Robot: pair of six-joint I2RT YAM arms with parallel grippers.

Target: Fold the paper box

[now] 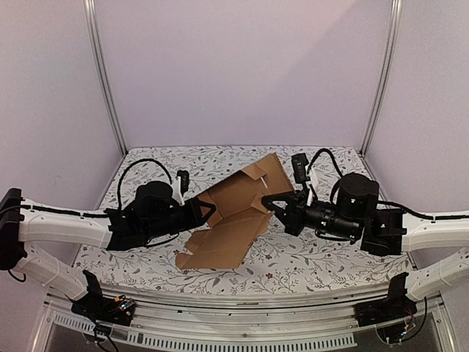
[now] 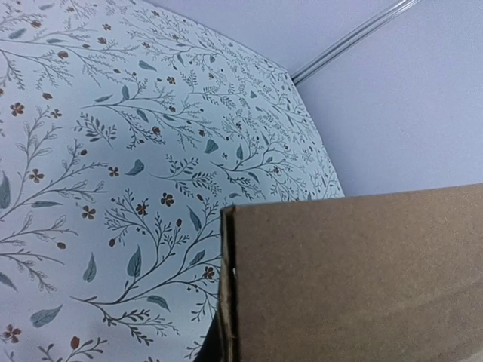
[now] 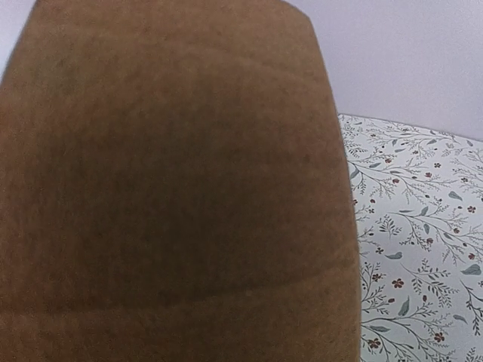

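The paper box is a brown cardboard piece, partly folded, with one panel raised toward the back and a flat panel extending toward the front. My left gripper is shut on its left edge. My right gripper is shut on a flap at its right side. In the left wrist view a doubled cardboard edge of the paper box fills the lower right and hides my fingers. The right wrist view is almost wholly covered by a close brown panel of the paper box, and no fingers show.
The box is held above a floral-patterned table cover. Pale walls enclose the table, with metal frame posts at the back left and back right. A black cable loops over the left arm.
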